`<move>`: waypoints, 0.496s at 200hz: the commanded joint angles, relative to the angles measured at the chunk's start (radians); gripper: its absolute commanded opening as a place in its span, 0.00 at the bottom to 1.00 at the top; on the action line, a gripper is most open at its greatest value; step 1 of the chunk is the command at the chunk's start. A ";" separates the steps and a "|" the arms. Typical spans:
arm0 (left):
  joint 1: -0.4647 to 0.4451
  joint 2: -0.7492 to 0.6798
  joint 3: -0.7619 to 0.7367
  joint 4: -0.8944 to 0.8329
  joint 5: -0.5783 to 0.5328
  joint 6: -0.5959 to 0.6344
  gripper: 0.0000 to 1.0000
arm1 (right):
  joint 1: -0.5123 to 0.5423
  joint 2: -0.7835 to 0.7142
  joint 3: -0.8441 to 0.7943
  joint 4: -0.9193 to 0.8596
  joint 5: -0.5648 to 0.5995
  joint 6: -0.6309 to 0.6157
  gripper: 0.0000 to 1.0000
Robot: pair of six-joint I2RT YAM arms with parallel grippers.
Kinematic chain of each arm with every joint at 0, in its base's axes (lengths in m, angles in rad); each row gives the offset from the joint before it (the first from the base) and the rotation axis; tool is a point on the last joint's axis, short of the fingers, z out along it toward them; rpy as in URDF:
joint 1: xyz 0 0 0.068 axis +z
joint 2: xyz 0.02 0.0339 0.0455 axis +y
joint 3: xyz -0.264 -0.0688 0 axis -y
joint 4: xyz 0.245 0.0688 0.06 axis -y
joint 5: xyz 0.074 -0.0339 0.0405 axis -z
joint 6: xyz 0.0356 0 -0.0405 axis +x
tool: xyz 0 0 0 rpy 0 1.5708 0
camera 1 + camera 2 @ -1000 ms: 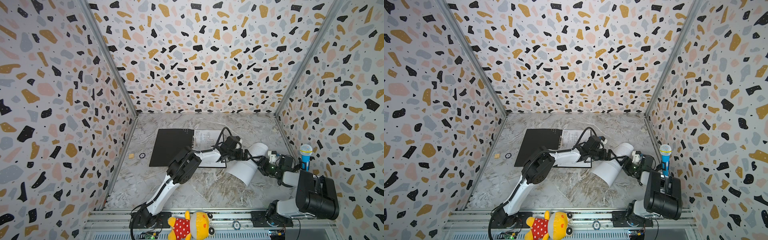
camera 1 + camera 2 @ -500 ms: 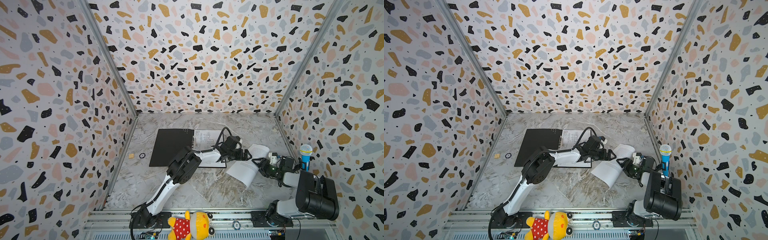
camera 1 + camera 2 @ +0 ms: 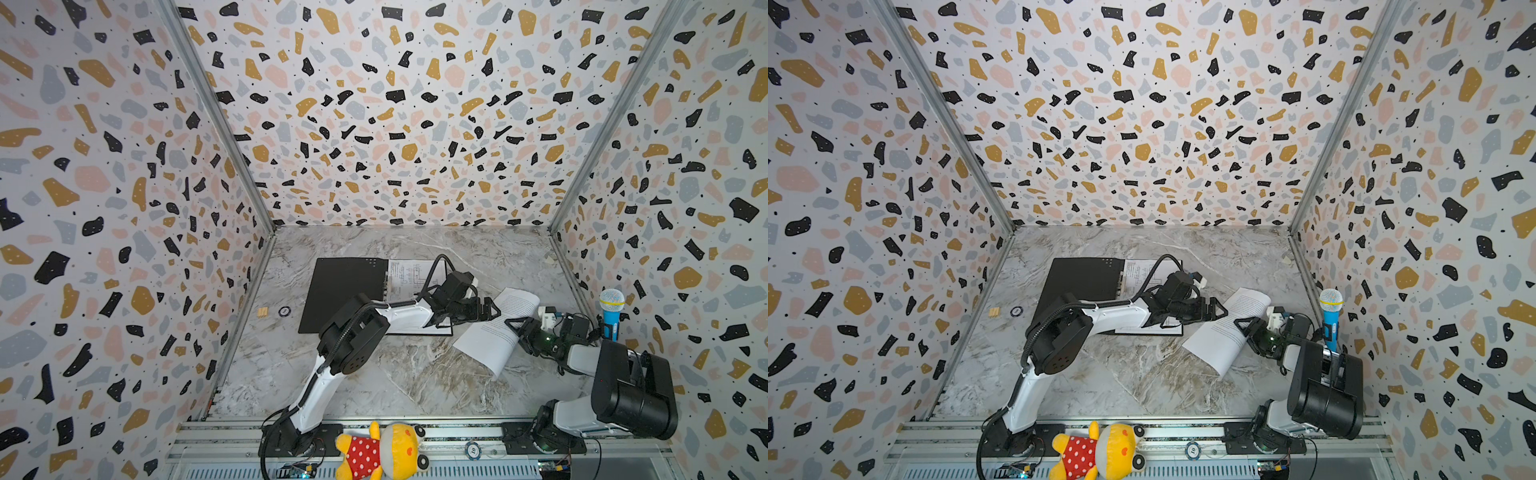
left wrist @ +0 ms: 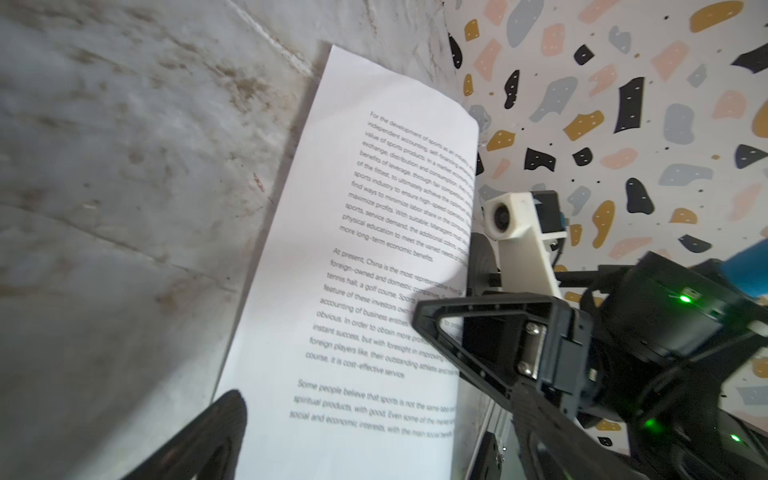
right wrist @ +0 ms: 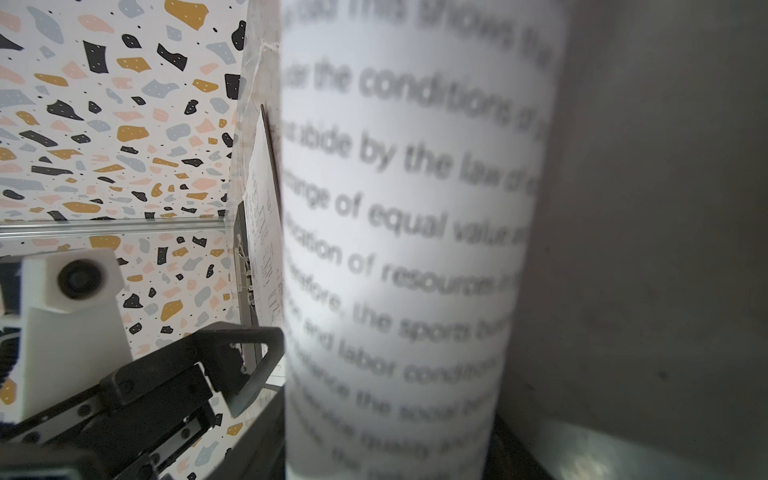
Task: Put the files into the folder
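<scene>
Top views and both wrist views, desk [image 3: 374, 382] seen from above its front edge. The folder [image 3: 345, 291] lies open, black side up, toward the back of the desk and left of its middle. The drawing sheet [image 3: 409, 272] rests on its right leaf. The text sheet [image 3: 492, 332] lies on the bare desk just beside the folder's right edge, between that edge and the desk's right edge. Its long axis runs obliquely, with the far end leaning toward the right edge and the near end toward the front, so it is not parallel to the folder's sides. Its right long edge curls upward off the desk. The right gripper [image 3: 515, 326] meets that raised edge from the right, and one of its fingers [image 4: 473, 365] lies over the printed face. We cannot tell whether the jaws pinch the paper or merely stand on either side of it. The left gripper [image 3: 486, 309] hovers with its jaws fully apart and empty, over the gap between the folder's right edge and the sheet's far left border. We judge that the folder lies leftward of the right gripper, beyond the left gripper. The coming move therefore seems to call for carrying the sheet leftward while turning its long axis into line with the folder. The right gripper is nearer the sheet, the left nearer the folder.
</scene>
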 commanded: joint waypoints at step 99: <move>-0.111 -0.348 -0.591 0.587 -0.075 -0.448 1.00 | -0.003 0.052 -0.005 -0.084 0.085 0.003 0.60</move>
